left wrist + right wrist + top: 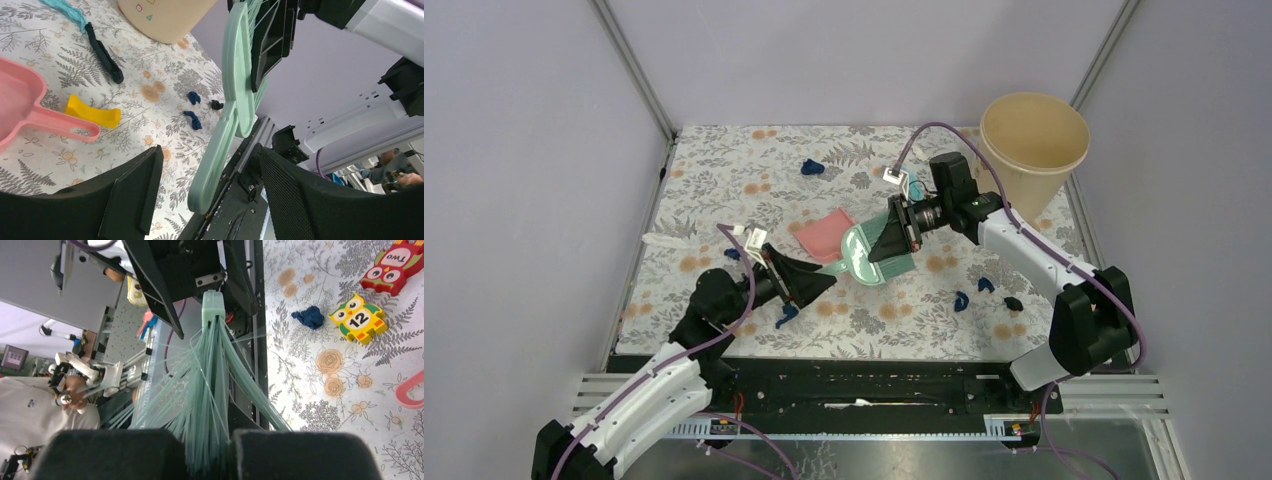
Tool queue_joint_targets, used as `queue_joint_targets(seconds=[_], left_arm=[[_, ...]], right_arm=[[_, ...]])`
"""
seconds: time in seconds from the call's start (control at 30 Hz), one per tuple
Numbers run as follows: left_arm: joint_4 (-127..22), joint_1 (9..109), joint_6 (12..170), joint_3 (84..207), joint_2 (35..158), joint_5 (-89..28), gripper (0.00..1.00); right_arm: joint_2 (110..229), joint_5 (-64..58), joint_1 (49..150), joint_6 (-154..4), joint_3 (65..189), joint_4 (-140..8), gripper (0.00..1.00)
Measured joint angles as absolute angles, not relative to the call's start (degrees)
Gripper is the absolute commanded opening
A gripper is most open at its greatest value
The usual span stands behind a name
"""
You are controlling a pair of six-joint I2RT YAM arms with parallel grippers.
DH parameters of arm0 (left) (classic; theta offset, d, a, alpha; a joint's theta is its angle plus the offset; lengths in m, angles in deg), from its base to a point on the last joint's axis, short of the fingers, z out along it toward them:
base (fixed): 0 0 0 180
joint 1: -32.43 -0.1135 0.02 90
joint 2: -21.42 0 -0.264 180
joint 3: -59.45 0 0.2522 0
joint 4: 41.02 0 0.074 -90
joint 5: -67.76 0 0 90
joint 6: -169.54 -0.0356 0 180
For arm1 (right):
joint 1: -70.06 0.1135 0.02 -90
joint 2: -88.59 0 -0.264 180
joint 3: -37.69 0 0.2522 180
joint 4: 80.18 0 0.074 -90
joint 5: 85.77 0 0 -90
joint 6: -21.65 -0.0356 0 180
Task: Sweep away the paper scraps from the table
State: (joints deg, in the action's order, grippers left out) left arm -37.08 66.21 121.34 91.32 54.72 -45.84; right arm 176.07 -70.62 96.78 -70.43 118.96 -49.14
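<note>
Overhead view: the right gripper (892, 240) was clamped on a mint-green brush (862, 258) beside a pink dustpan (824, 235). The left gripper (827, 283) pointed at the brush; whether it was open or closed could not be told from this view. Navy paper scraps (961, 299) lay scattered on the table (724, 160), most at the front right. A beige bucket (1034, 140) stood at the far right corner. Left wrist view: the left gripper (209, 152) was spread open, with the brush handle between its fingers (132, 195) and no contact visible. A black strip (102, 52), a teal strip (65, 7) and a yellow curved piece (92, 111), not made out overhead, showed here. Right wrist view: the right gripper (231, 440) pinched the bristles. A yellow owl block (359, 318) read "12" and a red owl block (395, 265) read "Two". The frame edge cut off the dustpan (410, 390).
</note>
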Motion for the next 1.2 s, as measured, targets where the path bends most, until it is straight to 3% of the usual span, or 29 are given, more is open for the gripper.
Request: queue_joint_targets(seconds=[0.17,0.43,0.53,0.63,0.73,0.8,1.07,1.2], left_arm=[[-33.4,66.2,124.5,90.6,54.9,-45.9,0.57],[-30.2,66.1,126.7,90.1,54.8,-45.8,0.34],[-29.8,66.1,127.0,89.8,54.9,-45.8,0.21],[-29.7,66.1,127.4,89.8,54.9,-46.0,0.03],[-29.7,66.5,127.0,90.2,54.8,-46.7,0.00],[-31.6,66.4,125.9,91.0,54.8,-46.2,0.00],[-54.4,66.3,116.4,104.0,57.8,-47.0,0.00],[-64.4,66.2,111.0,109.1,58.3,-50.3,0.00]], right_arm=[[174.3,-71.5,95.4,-81.4,116.0,-60.6,0.00],[172.8,-71.5,94.6,-86.5,113.5,-66.8,0.02],[172.1,-71.3,94.6,-86.7,112.6,-67.4,0.05],[171.6,-70.7,94.5,-86.6,111.8,-67.7,0.20],[171.5,-69.5,94.4,-85.4,111.3,-67.4,0.59],[171.5,-68.6,94.4,-83.9,111.3,-65.8,0.73],[171.3,-59.6,94.0,-57.5,120.4,-40.2,0.83],[170.9,-54.2,94.3,-42.3,127.1,-29.2,0.83]])
